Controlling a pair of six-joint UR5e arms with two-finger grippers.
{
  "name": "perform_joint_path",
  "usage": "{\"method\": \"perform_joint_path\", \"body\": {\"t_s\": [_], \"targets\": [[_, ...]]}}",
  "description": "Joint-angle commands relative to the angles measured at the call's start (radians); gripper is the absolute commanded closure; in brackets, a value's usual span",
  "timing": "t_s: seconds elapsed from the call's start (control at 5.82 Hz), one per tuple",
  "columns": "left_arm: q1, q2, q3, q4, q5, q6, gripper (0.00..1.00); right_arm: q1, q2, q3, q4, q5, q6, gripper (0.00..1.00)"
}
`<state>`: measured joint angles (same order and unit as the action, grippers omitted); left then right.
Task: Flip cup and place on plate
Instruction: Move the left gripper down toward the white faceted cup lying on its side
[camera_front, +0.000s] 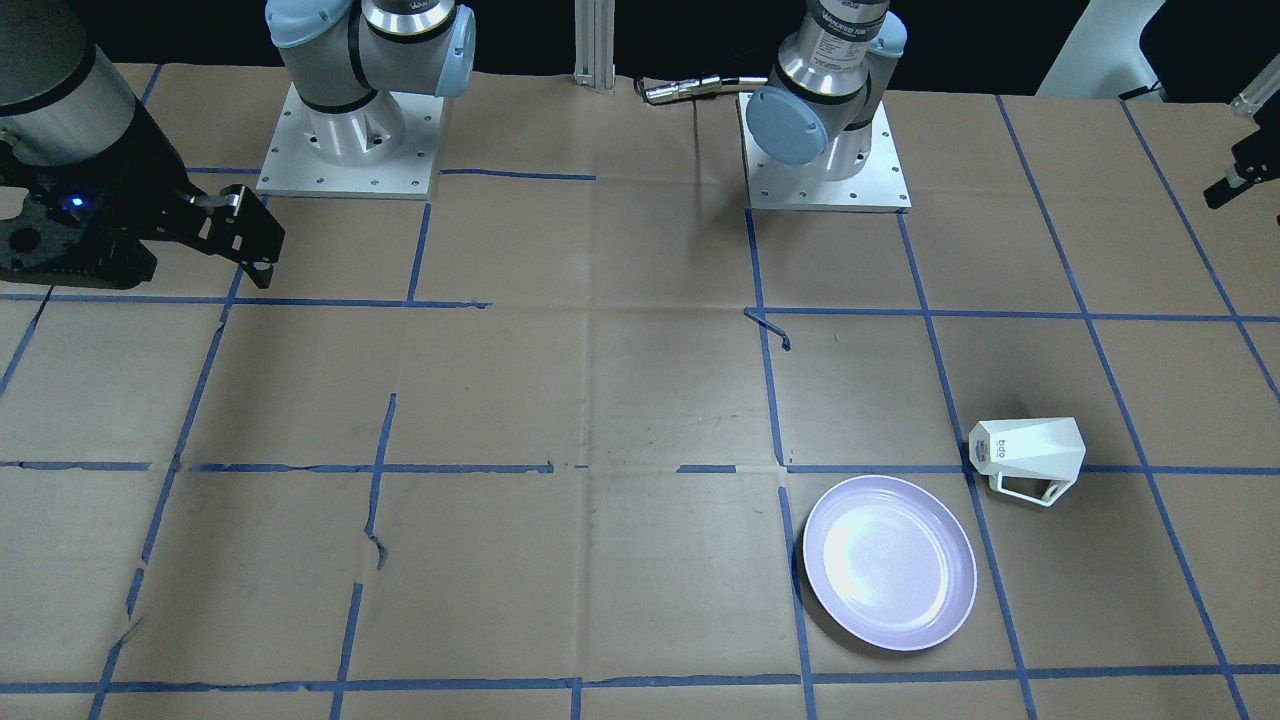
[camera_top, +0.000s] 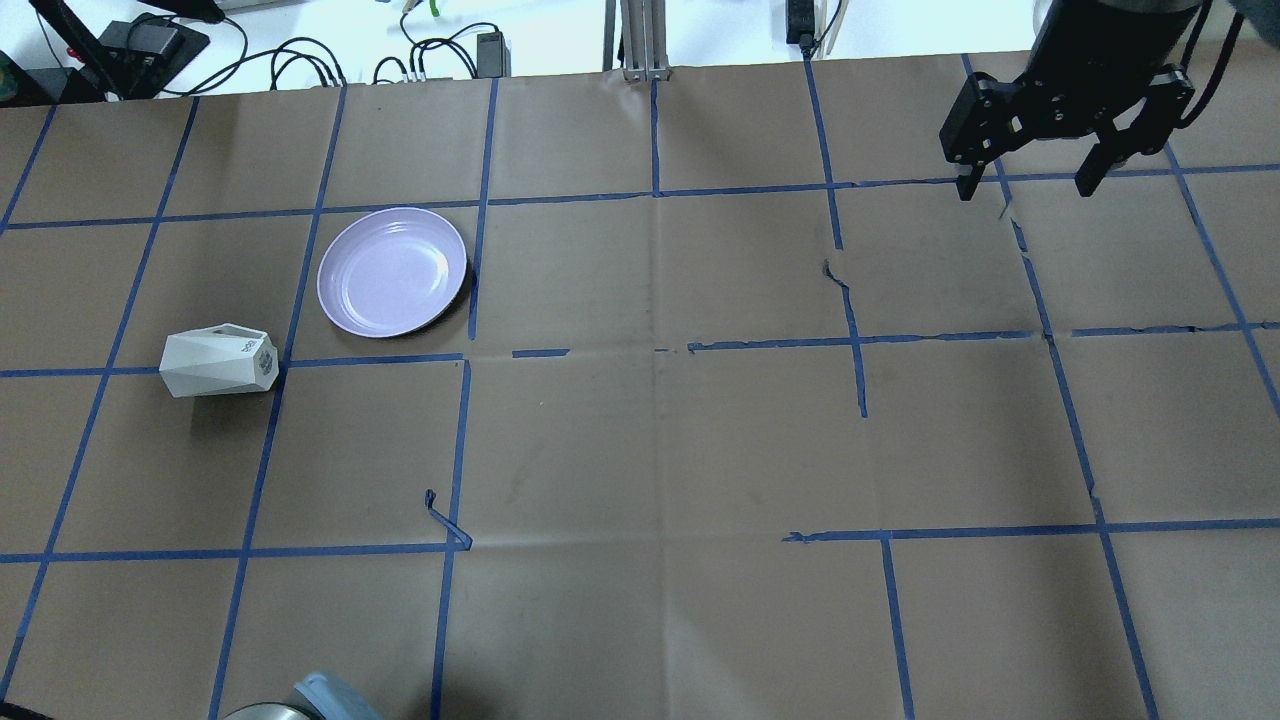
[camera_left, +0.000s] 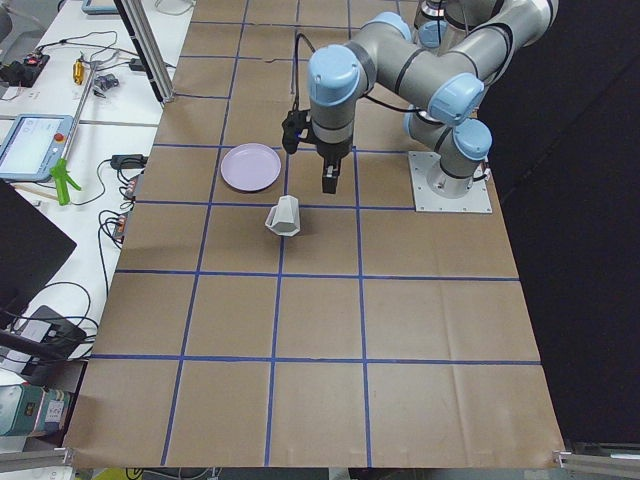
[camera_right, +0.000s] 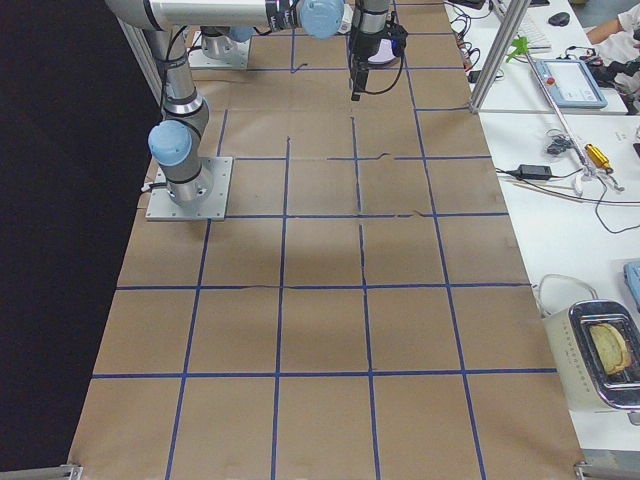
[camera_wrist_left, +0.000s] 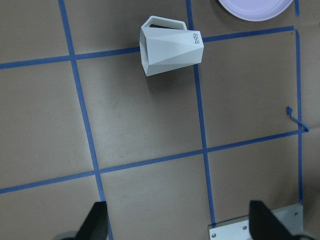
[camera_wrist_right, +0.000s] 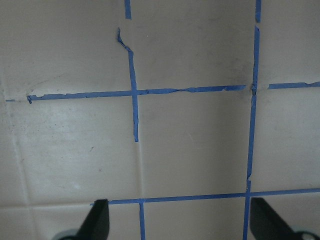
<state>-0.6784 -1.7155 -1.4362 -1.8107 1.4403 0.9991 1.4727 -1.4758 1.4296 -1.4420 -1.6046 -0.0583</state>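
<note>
Cup (camera_top: 218, 360) lies on its side on the table (camera_top: 650, 450), across a blue tape line (camera_top: 80, 372), in the robot's left half. Handle (camera_front: 1030, 492) juts out level with the tabletop, on the side away from the robot. The narrower end, with the small lettering, points toward the plate (camera_top: 392, 271). Plate sits flat, near the cup but apart from it, nothing on it. Which end is the mouth: cannot tell for sure; the wider end, facing away from the plate, is probably the rim. Left gripper (camera_wrist_left: 180, 225) hangs high above the table on the robot's side of the cup, fingers (camera_wrist_left: 97, 222) spread wide, nothing between them. This reads as a pre-grasp stance with room to take the faceted body. Right gripper (camera_top: 1028, 185) hovers over the far right of the table, well apart from both objects, likewise spread and empty; likely kept clear because cup and plate both lie within the left arm's reach. Judgement: no step done yet. The first move calls for a descent and a pinch across the cup's body, avoiding the handle, so the wrist can turn it upright.
</note>
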Motion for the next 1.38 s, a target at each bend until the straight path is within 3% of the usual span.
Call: {"method": "perform_joint_path", "body": {"t_s": [0.0, 0.52, 1.2], "targets": [[0.02, -0.189, 0.02, 0.046, -0.099, 0.004, 0.02, 0.0, 0.0, 0.0, -0.001, 0.0, 0.0, 0.0], [0.019, -0.364, 0.026, 0.057, -0.274, 0.036, 0.02, 0.0, 0.0, 0.0, 0.0, 0.0, 0.0, 0.0], [0.0, -0.47, -0.006, 0.038, -0.375, 0.127, 0.02, 0.0, 0.0, 0.0, 0.0, 0.0, 0.0, 0.0]]}}
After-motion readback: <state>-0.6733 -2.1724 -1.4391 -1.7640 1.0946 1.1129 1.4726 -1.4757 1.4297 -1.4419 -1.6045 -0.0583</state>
